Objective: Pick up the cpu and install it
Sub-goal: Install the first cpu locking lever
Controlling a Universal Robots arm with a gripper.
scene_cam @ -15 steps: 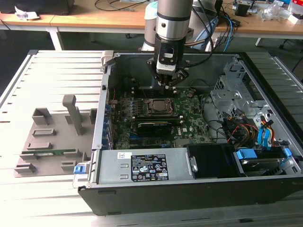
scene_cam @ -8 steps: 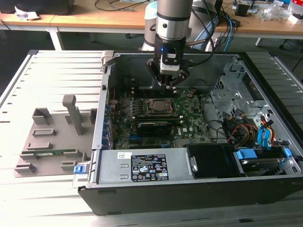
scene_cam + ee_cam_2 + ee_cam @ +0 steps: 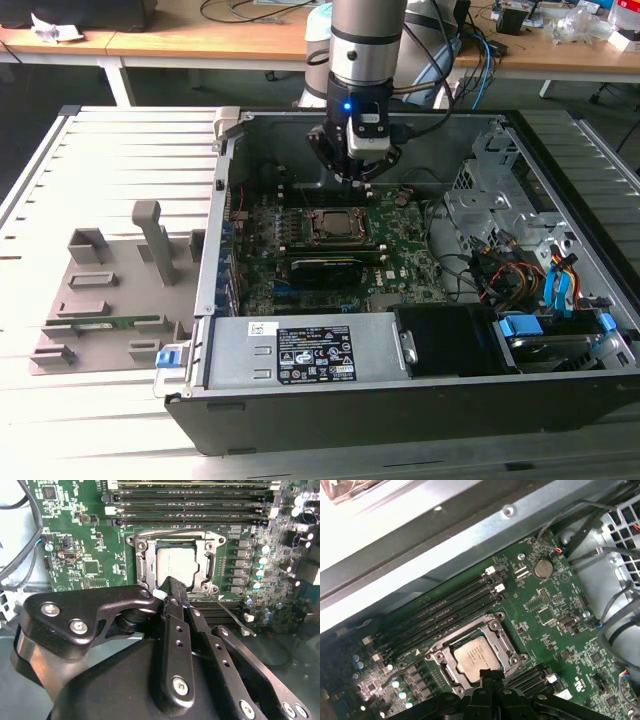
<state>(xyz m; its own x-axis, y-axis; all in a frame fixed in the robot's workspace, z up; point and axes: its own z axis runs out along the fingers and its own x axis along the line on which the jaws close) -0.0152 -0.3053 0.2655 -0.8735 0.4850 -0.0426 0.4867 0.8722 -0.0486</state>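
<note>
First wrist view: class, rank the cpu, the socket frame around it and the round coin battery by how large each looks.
1. socket frame
2. cpu
3. coin battery, clearly smallest, though it seems to lie farther from the camera, which shrinks it somewhat.

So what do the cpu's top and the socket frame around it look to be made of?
The cpu top looks like dull, matte silvery metal: pale grey with soft glare. The socket frame around it looks like darker metal with brighter edges, possibly plated steel; the look leaves that open.

No print can be read.
The label (image 3: 316,357) on the power supply (image 3: 235,360) bears marks too small to make out.
</note>
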